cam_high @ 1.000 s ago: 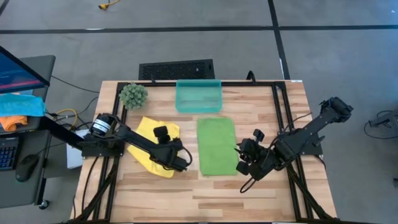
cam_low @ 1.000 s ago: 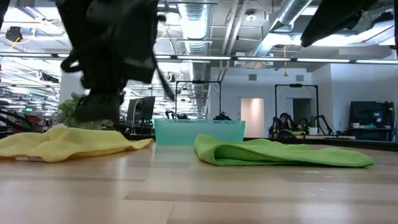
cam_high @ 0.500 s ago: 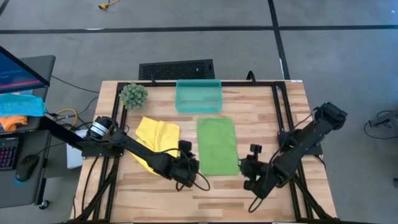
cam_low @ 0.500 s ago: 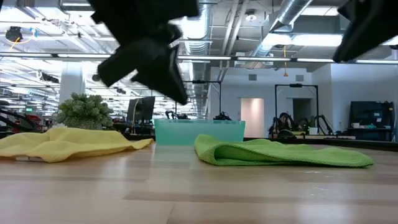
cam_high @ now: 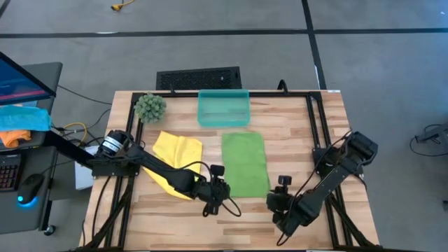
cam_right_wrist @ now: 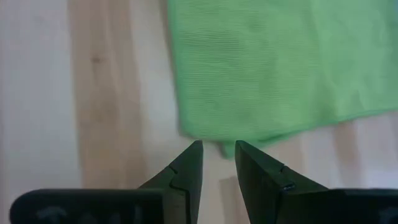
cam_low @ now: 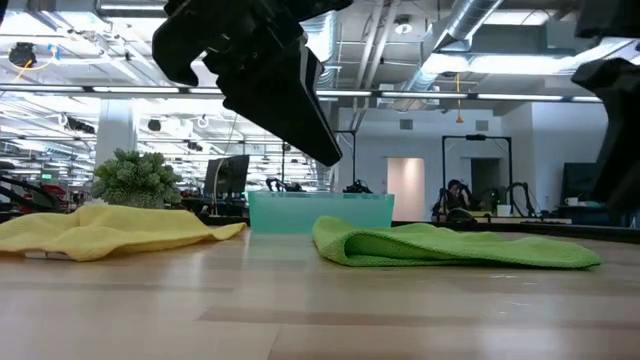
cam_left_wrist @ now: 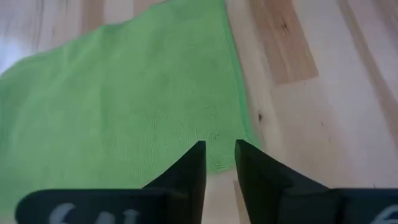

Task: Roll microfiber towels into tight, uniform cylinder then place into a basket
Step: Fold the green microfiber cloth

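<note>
The lime green towel (cam_high: 245,164) lies flat on the table, folded in layers (cam_low: 450,247). My left gripper (cam_high: 224,192) hovers over its near left corner (cam_left_wrist: 239,140), fingers a little apart with nothing between them; the low view shows it (cam_low: 328,152) above the cloth. My right gripper (cam_high: 273,201) hovers over the towel's near right corner (cam_right_wrist: 199,134), also slightly open and holding nothing. The yellow towel (cam_high: 176,155) lies rumpled to the left. The teal basket (cam_high: 223,107) stands at the far edge, behind the green towel.
A round green plant ball (cam_high: 150,106) sits at the far left corner, beside the basket. Black frame rails (cam_high: 313,119) run along the table's sides and far edge. Bare wood (cam_high: 245,227) stretches along the near edge in front of both grippers.
My left gripper has left the yellow towel and swung toward the table's right and near edge to the green towel's near left corner, tipping from steeply downward to a shallower slant. My right gripper has come down and toward the near edge, to the near right corner. Both towels lie unmoved.
</note>
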`<state>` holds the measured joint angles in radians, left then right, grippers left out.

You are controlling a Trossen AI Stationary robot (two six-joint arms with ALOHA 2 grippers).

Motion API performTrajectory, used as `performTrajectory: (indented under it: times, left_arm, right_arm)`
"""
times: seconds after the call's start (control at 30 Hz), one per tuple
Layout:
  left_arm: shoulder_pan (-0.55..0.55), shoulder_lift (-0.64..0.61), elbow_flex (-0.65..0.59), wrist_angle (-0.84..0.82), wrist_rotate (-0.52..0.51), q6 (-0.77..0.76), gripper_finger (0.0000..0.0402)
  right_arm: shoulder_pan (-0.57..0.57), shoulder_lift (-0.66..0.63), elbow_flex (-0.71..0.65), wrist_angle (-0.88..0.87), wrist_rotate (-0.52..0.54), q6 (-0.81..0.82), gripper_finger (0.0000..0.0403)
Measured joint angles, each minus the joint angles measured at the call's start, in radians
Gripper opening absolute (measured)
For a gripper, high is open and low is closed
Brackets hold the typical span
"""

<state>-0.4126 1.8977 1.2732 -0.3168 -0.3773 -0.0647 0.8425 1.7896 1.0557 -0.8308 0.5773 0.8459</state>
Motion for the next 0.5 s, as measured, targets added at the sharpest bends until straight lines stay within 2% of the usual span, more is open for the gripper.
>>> performTrajectory:
  times: [0.17,0.3,0.5]
  left_arm:
    - [0.000,0.000,0.000,0.032,0.001,0.017,0.0138]
    - [0.000,0.000,0.000,0.043,0.002,0.012,0.0178]
    - [0.000,0.001,-0.001,0.043,0.002,-0.004,0.0198]
  right_arm:
    - [0.000,0.015,0.000,0.050,-0.008,-0.005,0.0128]
    - [-0.002,0.014,0.000,0.055,-0.005,-0.014,0.0152]
    - [-0.024,0.033,0.000,0.094,-0.003,-0.159,0.0210]
